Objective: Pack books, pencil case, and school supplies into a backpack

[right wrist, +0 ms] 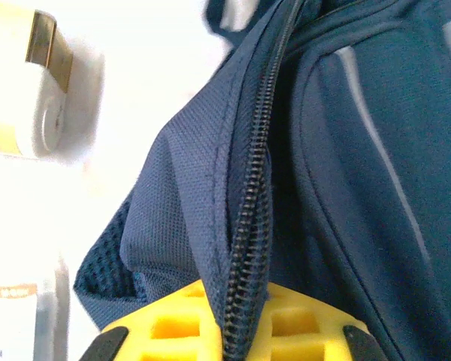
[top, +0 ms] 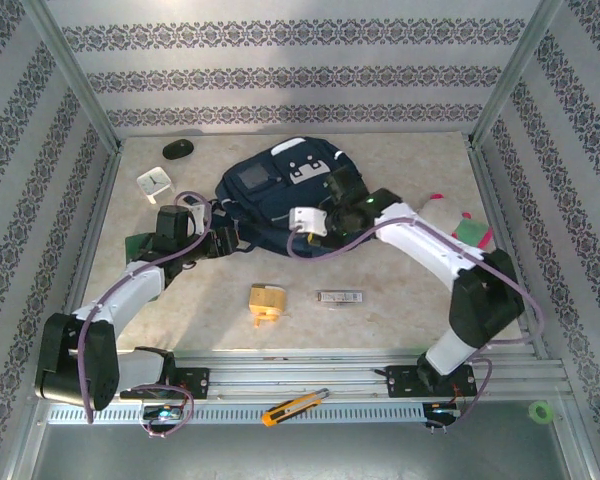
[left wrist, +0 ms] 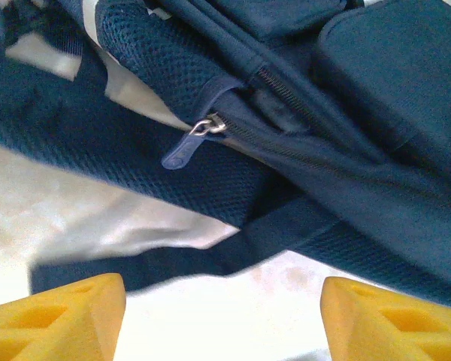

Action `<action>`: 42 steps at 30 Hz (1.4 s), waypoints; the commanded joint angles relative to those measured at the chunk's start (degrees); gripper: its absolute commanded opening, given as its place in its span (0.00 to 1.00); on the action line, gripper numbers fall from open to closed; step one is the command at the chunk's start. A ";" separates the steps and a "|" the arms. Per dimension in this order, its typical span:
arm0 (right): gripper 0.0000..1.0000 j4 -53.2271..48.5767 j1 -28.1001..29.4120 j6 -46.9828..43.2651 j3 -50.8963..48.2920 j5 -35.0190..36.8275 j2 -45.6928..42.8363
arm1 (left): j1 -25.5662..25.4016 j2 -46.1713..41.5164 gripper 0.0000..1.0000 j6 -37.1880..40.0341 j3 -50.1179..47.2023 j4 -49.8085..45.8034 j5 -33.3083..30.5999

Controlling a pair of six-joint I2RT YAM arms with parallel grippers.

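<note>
Backpack (top: pixel 280 195): navy woven fabric with white-grey trim patches, lying flat on the pale marbled tabletop (top: pixel 380 320) toward the far middle, front pockets facing up. Its long axis reads as slanted, near end to my left and far end to my right; I cannot tell which end is the top. In the left wrist view the shell is a fine weave beside open mesh, with a metal slider and a navy fabric zipper pull (left wrist: pixel 192 143) and a flat dark strap (left wrist: pixel 210 259) crossing the tabletop below it. In the right wrist view a black coil zipper (right wrist: pixel 252 226) runs up the bag's edge and down between the yellow pads. The right gripper (right wrist: pixel 233 331) is clamped on that zipper edge of the backpack. The left gripper (left wrist: pixel 222 323) stands apart just short of the strap, holding nothing. Nearer the arms, a tan-yellow blocky item (top: pixel 267 300) and a slim silver-white bar (top: pixel 334 297) lie side by side, apart, the bar's length running left-right. A white square clock (top: pixel 153 182) and a black oval mouse (top: pixel 178 149) sit far left.
</note>
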 commanded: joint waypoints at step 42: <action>0.00 -2.66 -5.14 1.92 9.75 1.93 -1.59 | -4.41 23.33 0.00 12.31 -1.31 43.71 12.40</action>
